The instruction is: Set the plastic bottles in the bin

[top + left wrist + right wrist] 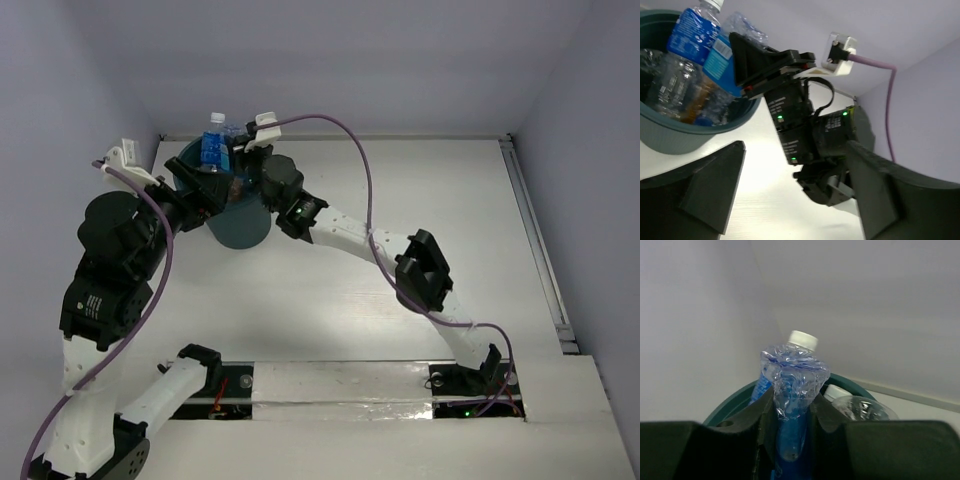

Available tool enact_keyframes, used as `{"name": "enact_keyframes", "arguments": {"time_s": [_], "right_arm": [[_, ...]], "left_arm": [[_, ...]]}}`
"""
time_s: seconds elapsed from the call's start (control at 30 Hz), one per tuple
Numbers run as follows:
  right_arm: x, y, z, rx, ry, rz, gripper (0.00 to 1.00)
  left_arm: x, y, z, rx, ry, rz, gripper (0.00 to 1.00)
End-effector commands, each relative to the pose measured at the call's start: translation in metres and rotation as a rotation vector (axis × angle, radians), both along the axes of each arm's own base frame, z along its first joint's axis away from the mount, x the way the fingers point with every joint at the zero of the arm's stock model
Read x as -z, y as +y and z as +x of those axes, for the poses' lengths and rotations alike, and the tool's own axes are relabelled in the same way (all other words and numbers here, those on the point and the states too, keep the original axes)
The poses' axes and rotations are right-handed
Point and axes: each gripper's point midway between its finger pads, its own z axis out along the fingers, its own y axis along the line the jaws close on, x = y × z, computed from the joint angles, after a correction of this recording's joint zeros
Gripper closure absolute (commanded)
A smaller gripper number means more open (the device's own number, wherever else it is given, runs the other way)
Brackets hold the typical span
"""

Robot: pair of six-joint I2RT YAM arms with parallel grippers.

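Observation:
The dark teal bin (240, 228) stands at the back left and holds several plastic bottles (670, 85). One blue-labelled bottle (692, 30) with a white cap stands up out of it. My right gripper (792, 405) is shut on a crushed clear bottle (795, 372) with a blue label, held just above the bin's rim (730, 407). In the top view this gripper (243, 160) reaches over the bin from the right. My left gripper (795, 200) is open with nothing between its fingers. It is held high over the bin's front-left rim.
The white back wall runs close behind the bin. A raised rail (535, 240) runs along the table's right edge. A purple cable (350, 135) loops from the right wrist over the table. The right arm (350, 235) crosses the table's middle.

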Motion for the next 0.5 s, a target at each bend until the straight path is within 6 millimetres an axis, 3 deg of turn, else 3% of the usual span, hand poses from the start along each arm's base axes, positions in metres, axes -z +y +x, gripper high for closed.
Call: {"name": "enact_keyframes", "arguments": {"time_s": [0.0,0.1,0.13,0.2,0.27,0.33,0.47], "right_arm": [[-0.029,-0.023,-0.009,0.051,-0.031,-0.013,0.62],[-0.036,-0.024,-0.015,0.02,-0.003,-0.006,0.39],[-0.037,-0.022,-0.018,-0.004,0.009,-0.014,0.23],[-0.061,-0.025,-0.026,-0.038,0.003,0.007,0.09],[-0.07,-0.022,-0.035,-0.089,0.036,0.007,0.02],[-0.093,-0.023,-0.051,-0.17,0.056,0.041,0.0],[-0.124,-0.046,-0.066,-0.245,0.104,0.108,0.0]], "left_arm": [[-0.002,0.002,0.0,-0.013,-0.021,-0.013,0.13],[-0.001,0.003,-0.001,-0.017,-0.018,-0.016,0.01],[-0.003,0.003,-0.001,-0.019,-0.022,-0.02,0.01],[-0.006,0.004,-0.001,-0.026,-0.032,-0.023,0.01],[-0.011,0.006,-0.001,-0.034,-0.046,-0.02,0.01],[-0.018,0.01,-0.001,-0.051,-0.061,-0.009,0.01],[-0.03,0.017,-0.002,-0.08,-0.09,0.001,0.01]]}}
